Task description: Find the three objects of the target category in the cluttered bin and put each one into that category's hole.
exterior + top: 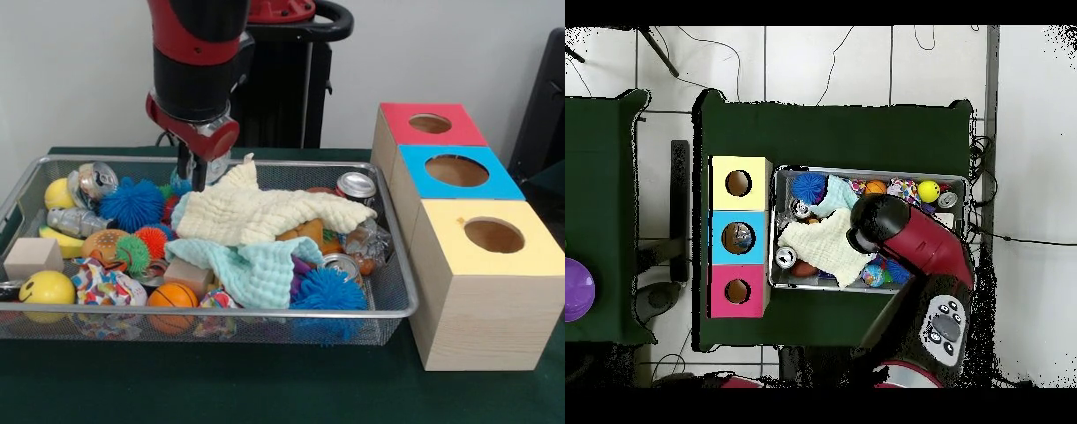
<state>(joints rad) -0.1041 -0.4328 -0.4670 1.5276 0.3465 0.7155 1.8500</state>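
Front view had my arm reaching straight down, my tool (192,173) at the far rim of the wire bin (402,274), just beside a cream cloth (265,212); whether its fingers were apart I could not tell. Cans (357,185), spiky balls (132,203) and a wooden block (33,257) crowded the bin. Beside it on the worktop (265,389) stood red (430,124), blue (456,171) and yellow (494,237) holed boxes

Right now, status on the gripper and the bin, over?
Gripper low at the wire bin's far side, by the cream cloth; grasp unclear. Cream and mint cloth cover the middle clutter. Three boxes' holes unobstructed.
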